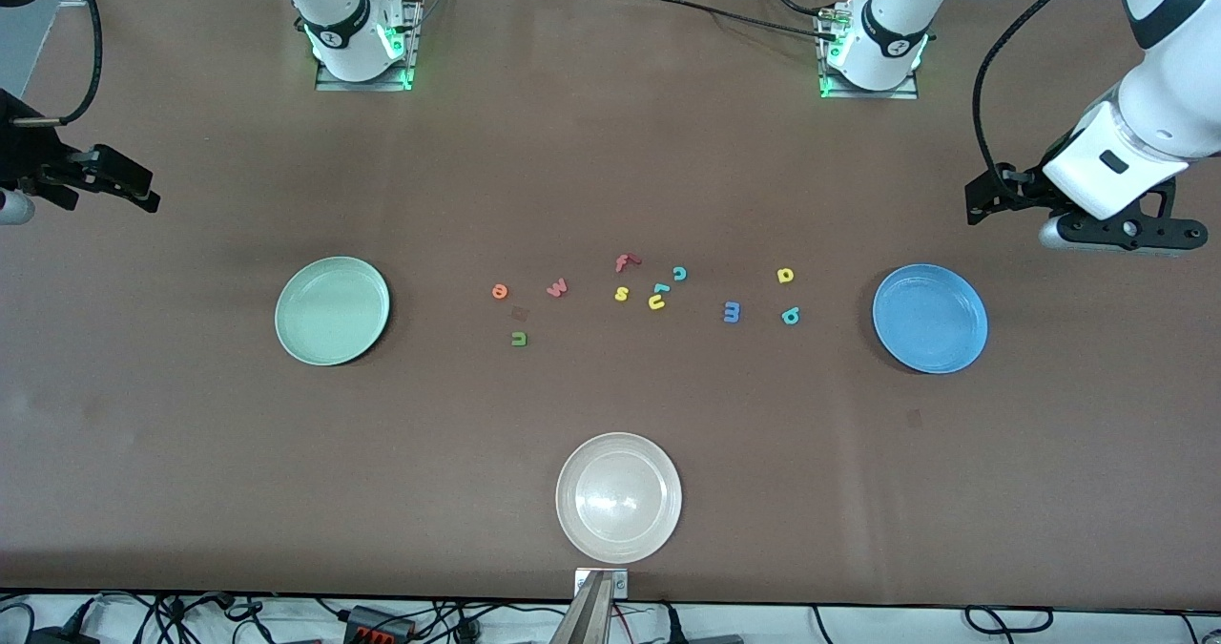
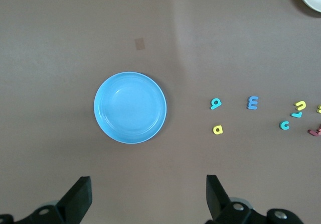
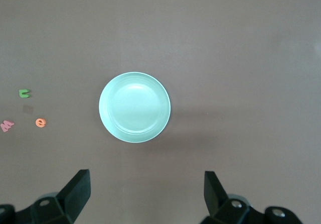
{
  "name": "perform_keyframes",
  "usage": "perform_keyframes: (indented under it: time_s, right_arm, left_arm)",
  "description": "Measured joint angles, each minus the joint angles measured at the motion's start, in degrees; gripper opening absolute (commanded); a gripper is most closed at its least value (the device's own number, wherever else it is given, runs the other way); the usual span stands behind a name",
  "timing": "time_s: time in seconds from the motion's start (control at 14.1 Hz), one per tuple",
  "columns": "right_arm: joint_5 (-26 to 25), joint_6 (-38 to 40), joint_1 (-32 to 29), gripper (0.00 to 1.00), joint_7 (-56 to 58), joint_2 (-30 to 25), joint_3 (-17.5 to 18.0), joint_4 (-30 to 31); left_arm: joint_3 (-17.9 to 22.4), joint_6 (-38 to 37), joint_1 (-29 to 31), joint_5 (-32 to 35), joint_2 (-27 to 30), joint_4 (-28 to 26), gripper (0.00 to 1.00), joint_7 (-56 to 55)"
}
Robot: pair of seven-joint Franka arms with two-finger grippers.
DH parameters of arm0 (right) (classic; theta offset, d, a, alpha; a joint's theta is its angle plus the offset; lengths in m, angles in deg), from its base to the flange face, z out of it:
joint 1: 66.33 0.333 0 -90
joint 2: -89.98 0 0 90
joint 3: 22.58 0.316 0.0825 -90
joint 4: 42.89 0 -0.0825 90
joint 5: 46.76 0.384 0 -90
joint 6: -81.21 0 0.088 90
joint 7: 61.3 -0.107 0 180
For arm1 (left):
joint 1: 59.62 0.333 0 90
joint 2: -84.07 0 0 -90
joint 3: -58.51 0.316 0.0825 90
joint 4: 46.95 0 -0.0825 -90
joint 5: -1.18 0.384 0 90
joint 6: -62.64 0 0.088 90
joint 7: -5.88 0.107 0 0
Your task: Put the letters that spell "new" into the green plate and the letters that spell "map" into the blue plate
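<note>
Letters [image 1: 732,312] lie scattered mid-bench between the empty green plate [image 1: 332,311] and blue plate [image 1: 930,319], looking light, thin and soft, best pinched across their edges, while the left claw [image 2: 148,196] and right claw [image 3: 146,194] hang wide, empty.

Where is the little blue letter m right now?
In the front view, the small blue foam letter m lies flat on the brown table, beside the teal foam letter p, toward the left arm's end where the round blue plate sits.
</note>
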Motion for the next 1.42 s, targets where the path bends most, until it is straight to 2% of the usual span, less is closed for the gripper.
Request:
perform_keyframes:
  time_s: [0.71,1.14,1.42]
  right_arm:
    - [0.01,0.8,0.23,1.0,0.0,1.29,0.06,0.35]
    - [0.32,0.01,6.17,1.0,-0.06,7.09,0.56,0.56]
    - [0.33,-6.34,11.96,1.0,-1.28,14.25,0.7,0.75]
  left_arm:
    - [0.12,-0.32,0.5,0.0,0.0,0.14,1.0,0.0]
    - [0.32,-0.52,0.59,0.0,0.0,0.14,1.0,0.0]
    - [0.33,-0.76,0.7,0.0,0.0,0.16,1.0,0.0]
